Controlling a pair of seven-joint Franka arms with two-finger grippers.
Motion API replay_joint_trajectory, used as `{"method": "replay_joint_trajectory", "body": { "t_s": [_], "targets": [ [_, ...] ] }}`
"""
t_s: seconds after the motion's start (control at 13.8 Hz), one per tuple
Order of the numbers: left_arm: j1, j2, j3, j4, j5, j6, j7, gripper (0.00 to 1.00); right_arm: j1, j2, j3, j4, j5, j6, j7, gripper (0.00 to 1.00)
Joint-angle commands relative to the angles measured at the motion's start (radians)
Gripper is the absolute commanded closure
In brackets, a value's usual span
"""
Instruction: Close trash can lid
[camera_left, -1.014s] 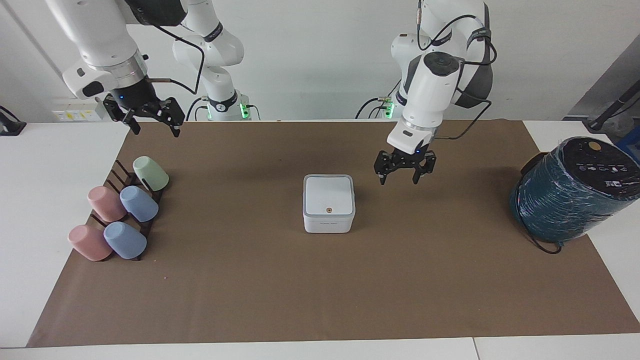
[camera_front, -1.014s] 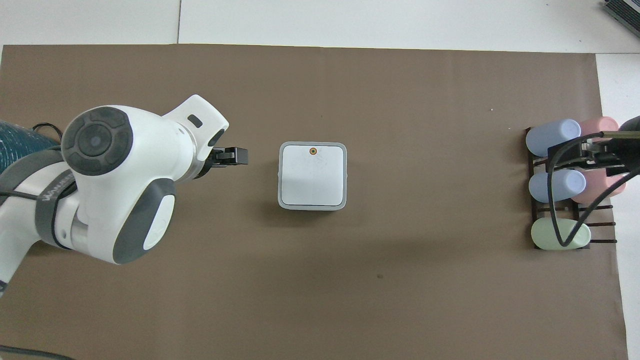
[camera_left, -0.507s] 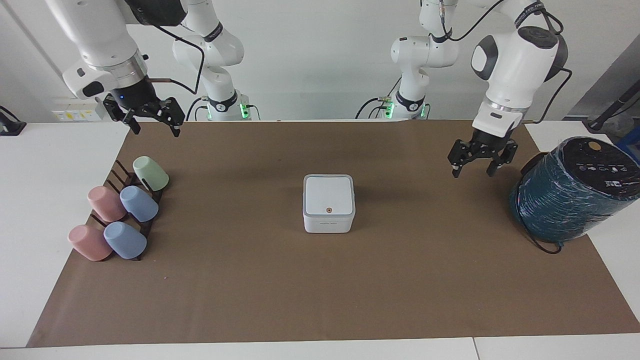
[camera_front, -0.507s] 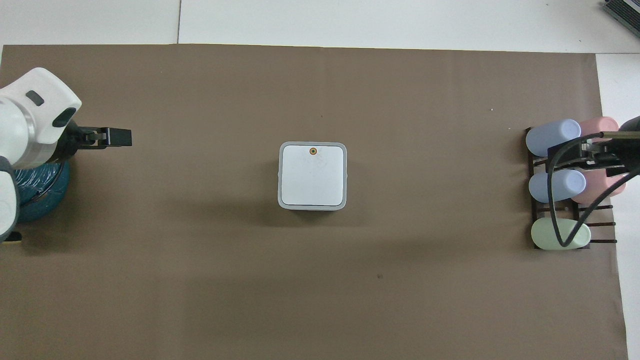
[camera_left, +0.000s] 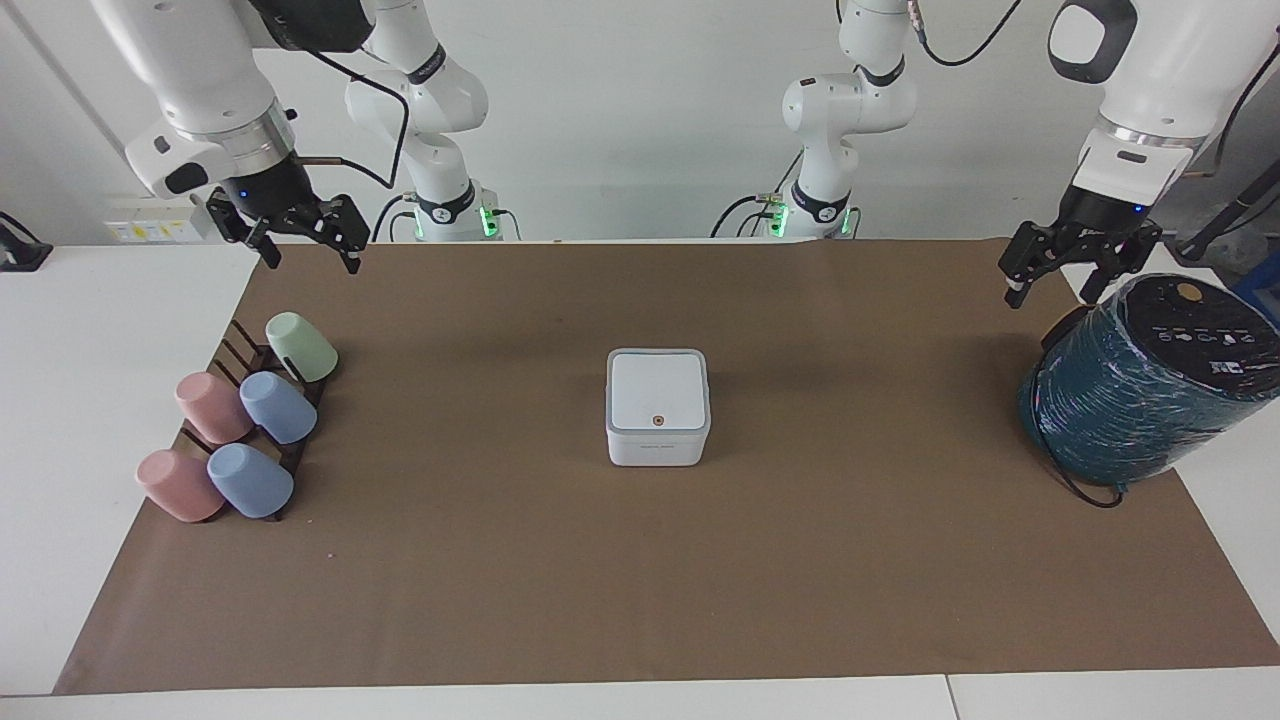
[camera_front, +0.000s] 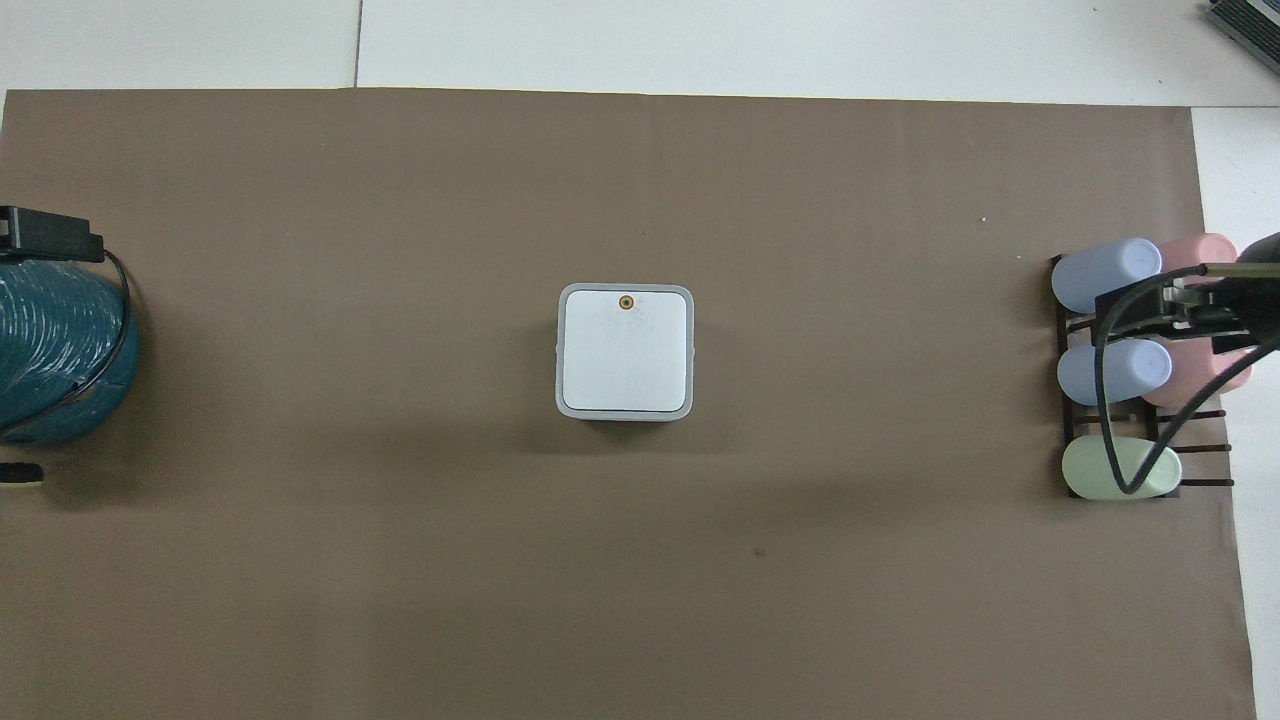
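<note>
The white cube-shaped trash can (camera_left: 657, 445) stands in the middle of the brown mat. Its flat white lid (camera_left: 658, 390) lies level on it, shut, with the orange dot on top; it also shows in the overhead view (camera_front: 625, 355). My left gripper (camera_left: 1052, 296) is open and empty, raised over the mat's edge next to the teal cylinder, well away from the can. My right gripper (camera_left: 312, 264) is open and empty, raised over the mat's corner above the cup rack, waiting.
A large dark teal wrapped cylinder (camera_left: 1140, 390) stands at the left arm's end of the table. A dark rack with several pastel cups (camera_left: 240, 430) sits at the right arm's end. Bare mat (camera_front: 640, 580) surrounds the can.
My left arm swung away from beside the trash can toward its own end of the table and rose. The lid, the can and the right arm have not moved.
</note>
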Motion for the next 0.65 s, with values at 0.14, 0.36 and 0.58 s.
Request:
{"method": "replay_joint_trajectory", "body": {
  "t_s": [0.14, 0.36, 0.58],
  "targets": [
    [0.007, 0.034, 0.003, 0.084, -0.002, -0.111, 0.02, 0.0, -0.013, -0.015, 0.008, -0.012, 0.012, -0.011, 0.004, 0.0],
    [0.01, -0.014, 0.005, 0.001, -0.004, -0.114, 0.024, 0.0, -0.013, -0.015, 0.009, -0.012, 0.012, -0.011, 0.004, 0.0],
    [0.01, -0.024, 0.005, -0.019, -0.004, -0.11, 0.022, 0.0, -0.013, -0.015, 0.008, -0.012, 0.012, -0.011, 0.004, 0.0]
  ]
}}
